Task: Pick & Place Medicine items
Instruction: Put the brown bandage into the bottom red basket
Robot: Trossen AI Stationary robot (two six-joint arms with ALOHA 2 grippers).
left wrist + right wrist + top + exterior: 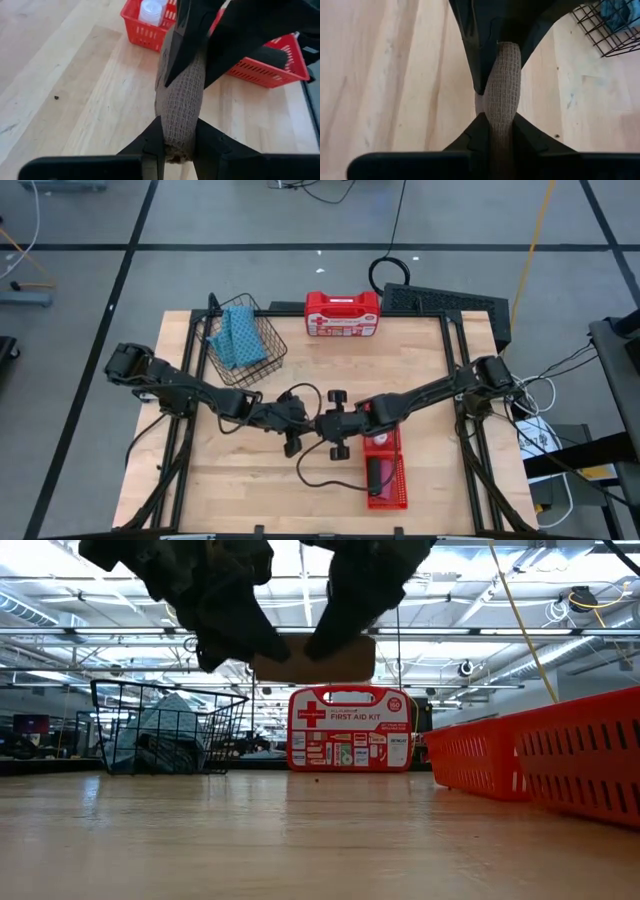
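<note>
Above the table centre, the left gripper (179, 142) and right gripper (497, 131) both clamp opposite ends of the brown roll (181, 97), held clear of the tabletop (300, 840).

My wooden table (240, 470) carried a black wire basket (245, 345) at about eleven o'clock, a red first-aid case (342, 315) at twelve, and a red plastic basket (385, 470) near five o'clock.

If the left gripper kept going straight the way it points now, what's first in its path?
The right gripper comes first. Both grippers hold the same brown bandage roll from opposite ends, above the table. The left gripper would press the roll straight into the right fingers. Beyond lies the red basket.
</note>
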